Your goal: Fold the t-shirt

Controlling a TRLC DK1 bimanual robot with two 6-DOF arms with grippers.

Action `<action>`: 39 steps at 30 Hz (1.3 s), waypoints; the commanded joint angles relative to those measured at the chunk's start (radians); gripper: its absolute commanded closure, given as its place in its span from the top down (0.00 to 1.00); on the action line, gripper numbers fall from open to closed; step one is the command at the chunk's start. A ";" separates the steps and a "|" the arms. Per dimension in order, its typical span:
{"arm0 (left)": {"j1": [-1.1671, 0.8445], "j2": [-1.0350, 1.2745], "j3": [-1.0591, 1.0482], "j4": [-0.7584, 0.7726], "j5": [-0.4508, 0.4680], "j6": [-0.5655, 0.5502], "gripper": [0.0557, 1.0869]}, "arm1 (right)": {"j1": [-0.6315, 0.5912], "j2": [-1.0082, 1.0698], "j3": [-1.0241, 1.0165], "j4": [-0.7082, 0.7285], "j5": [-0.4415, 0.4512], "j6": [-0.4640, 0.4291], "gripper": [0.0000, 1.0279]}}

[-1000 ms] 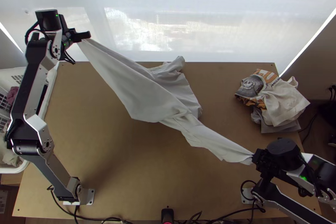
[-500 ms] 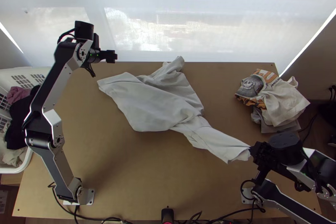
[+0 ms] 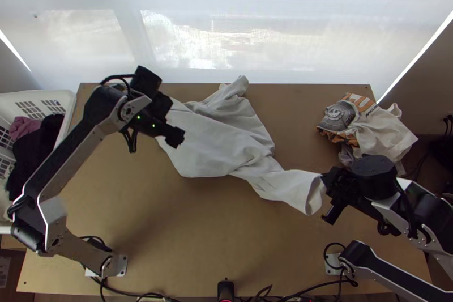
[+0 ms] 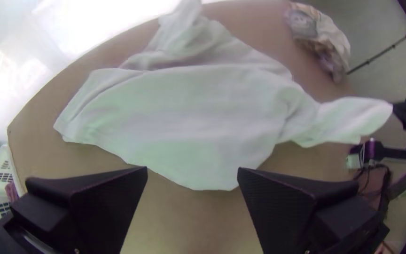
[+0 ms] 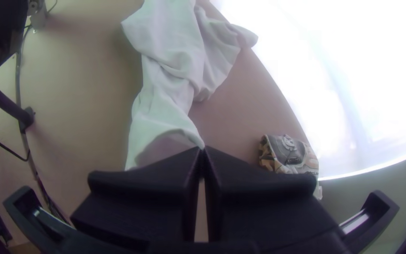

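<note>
My left gripper (image 3: 176,136) is above the left part of the pale grey t-shirt (image 3: 226,143) in the top view. In the left wrist view the left gripper (image 4: 192,171) stands open, with no cloth between its fingers and the t-shirt (image 4: 184,113) beyond. The shirt lies bunched and twisted, its right part drawn out in a narrow strip. At that strip's end is my right gripper (image 3: 328,180). The right wrist view has the right gripper (image 5: 202,150) shut on an edge of the t-shirt (image 5: 165,99).
A pile of other clothes (image 3: 385,137) lies at the table's right side. A white basket (image 3: 68,101) with dark and pink cloth stands at the left. Cables (image 3: 141,295) run along the near edge of the table (image 3: 170,234).
The left gripper let go of the shirt's left end, which dropped onto the table, then moved right and nearer. The right gripper shifted slightly left and farther up with its cloth edge.
</note>
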 commanded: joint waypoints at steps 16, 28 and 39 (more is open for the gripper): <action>-0.372 -0.181 -0.675 0.537 -0.283 0.152 0.90 | -0.043 0.024 0.017 0.054 0.000 0.015 0.03; -0.380 -0.069 -0.725 0.702 -0.326 0.193 0.84 | -0.066 0.027 0.030 0.045 0.000 0.018 0.03; -0.306 0.032 -0.651 0.738 -0.326 0.250 0.15 | -0.091 0.031 0.040 0.036 0.000 0.018 0.03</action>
